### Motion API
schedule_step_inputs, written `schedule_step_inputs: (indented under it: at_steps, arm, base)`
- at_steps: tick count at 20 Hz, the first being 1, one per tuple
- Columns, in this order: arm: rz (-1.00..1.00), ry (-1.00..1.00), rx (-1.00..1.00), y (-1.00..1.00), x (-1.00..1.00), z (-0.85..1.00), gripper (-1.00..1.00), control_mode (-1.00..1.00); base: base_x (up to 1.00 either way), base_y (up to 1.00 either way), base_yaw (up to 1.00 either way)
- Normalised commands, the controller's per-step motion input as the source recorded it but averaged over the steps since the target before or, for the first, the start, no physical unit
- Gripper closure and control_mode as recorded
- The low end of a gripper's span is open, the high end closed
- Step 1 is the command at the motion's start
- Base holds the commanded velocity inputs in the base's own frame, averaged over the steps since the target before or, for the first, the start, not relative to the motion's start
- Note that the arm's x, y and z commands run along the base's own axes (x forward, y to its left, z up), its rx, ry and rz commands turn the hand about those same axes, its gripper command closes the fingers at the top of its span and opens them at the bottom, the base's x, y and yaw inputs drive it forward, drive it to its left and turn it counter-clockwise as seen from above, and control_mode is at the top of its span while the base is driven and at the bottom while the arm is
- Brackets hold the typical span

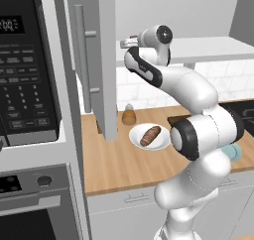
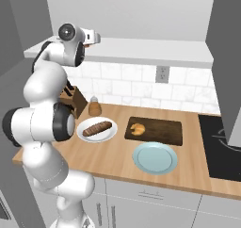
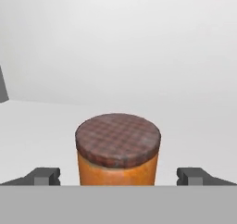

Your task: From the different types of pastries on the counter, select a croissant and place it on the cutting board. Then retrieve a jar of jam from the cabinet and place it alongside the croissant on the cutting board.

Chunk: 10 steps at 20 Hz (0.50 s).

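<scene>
Now gripper [image 3: 118,176] is standing wide apart – tips flanking the jar of jam [image 3: 118,150] on the cabinet [image 3: 41,126] shelf, not touching; croissant [image 2: 138,128] is lying on cutting board [image 2: 164,134] – 9 o'clock end.

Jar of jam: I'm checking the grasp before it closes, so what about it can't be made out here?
- Jar of jam, hand view: its lower body and base are cut off at the bottom edge.
- Gripper, hand view: open fingertips flank the jar; contact can't be told.
</scene>
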Motion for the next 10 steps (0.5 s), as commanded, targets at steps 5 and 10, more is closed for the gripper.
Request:
schedule_step_inputs:
  at_steps: [5, 10]
  arm:
    - [0.0, 0.0, 0.0, 0.0, 0.07, -0.02, -1.0, -1.0]
    - [0.0, 0.0, -0.01, 0.01, 0.27, -0.04, -1.0, -1.0]
  base:
    - [0.0, 0.0, 0.0]
    - [0.0, 0.0, 0.0]
